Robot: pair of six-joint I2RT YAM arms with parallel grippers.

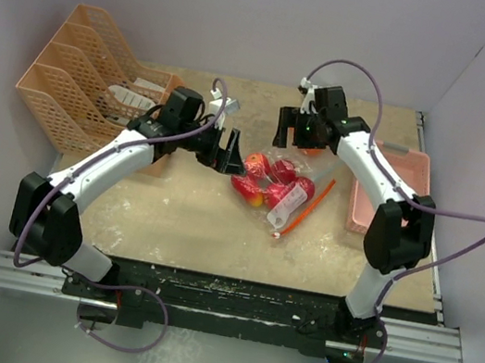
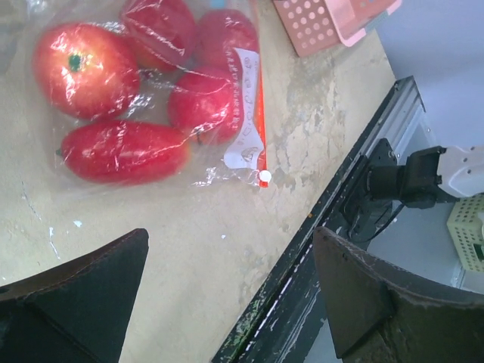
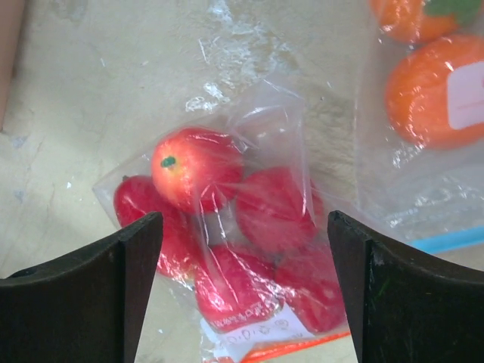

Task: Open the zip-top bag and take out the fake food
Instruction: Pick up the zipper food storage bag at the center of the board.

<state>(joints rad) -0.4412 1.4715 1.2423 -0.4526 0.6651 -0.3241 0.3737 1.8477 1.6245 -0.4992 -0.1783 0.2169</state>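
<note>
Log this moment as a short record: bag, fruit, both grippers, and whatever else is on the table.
bag: clear zip-top bag lying flat mid-table, orange zip strip along one edge
fruit: red fake fruit, all inside the bag
left gripper: open, beside the bag, holding nothing
right gripper: open, over the bag, holding nothing
other: pink basket on the right; orange file rack on the left; second bag of oranges
</note>
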